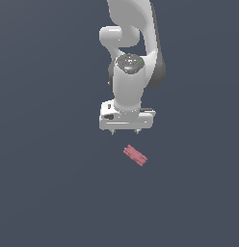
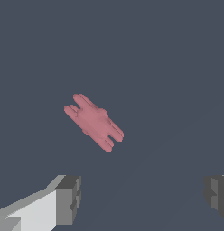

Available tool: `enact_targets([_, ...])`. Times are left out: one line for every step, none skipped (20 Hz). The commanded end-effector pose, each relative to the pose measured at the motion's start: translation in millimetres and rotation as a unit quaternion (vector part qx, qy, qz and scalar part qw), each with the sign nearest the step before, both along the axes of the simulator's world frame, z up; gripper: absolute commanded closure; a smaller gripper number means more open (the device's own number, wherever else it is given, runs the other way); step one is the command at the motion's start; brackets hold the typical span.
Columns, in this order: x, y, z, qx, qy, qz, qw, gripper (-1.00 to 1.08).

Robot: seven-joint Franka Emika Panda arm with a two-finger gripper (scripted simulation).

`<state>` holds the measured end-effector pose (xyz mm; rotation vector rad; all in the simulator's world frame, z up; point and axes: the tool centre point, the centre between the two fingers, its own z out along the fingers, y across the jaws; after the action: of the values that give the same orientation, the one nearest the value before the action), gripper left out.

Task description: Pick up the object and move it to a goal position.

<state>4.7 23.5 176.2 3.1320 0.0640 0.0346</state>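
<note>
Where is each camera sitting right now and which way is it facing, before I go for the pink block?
Exterior view: off the arm, facing the white arm, with its gripper open above the floor; its exact position isn't clear.
Wrist view: on the wrist, looking past both fingertips at the floor.
Shared: the pink block, lying free outside the open jaws, and the gripper's fingers.

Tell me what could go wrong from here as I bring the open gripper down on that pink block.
1. The pinkish-red block is not under the gripper; in the exterior view it lies below and to that view's right. A straight descent would probably miss it.
2. In the wrist view the block lies diagonal to the line between the fingers. Without wrist rotation, closing could twist or push it aside.
3. Its ridged sides and small size may give poor pad contact, so it could slip when lifted.
</note>
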Motion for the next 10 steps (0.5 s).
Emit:
enact_targets([-0.1,-0.2,-0.1,0.000,0.000,0.000,1.0000,-0.92])
enact_targets([0.2,-0.4,-0.2,0.000,0.000,0.001,1.0000,-0.92])
enact_targets([0.5,-0.3,-0.7,0.000,0.000,0.003,1.0000,-0.92])
enact_targets([0.8,0.2,-1.5,-0.001,0.000,0.007,1.0000,-0.92])
enact_targets([1.2,0.8,-2.5,-0.001,0.001,0.011,0.9999,-0.92])
enact_targets([1.7,1.5,-3.6,-0.001,0.001,0.016,0.9999,-0.92])
enact_targets([2.3,2.2,-5.0,-0.002,0.001,0.021,0.9998,-0.92])
enact_targets([3.0,2.9,-6.5,-0.002,0.001,0.027,0.9996,-0.92])
enact_targets([3.8,3.7,-8.2,-0.002,0.002,0.035,0.9994,-0.92])
enact_targets([4.7,4.6,-10.0,-0.003,0.002,0.042,0.9991,-0.92])
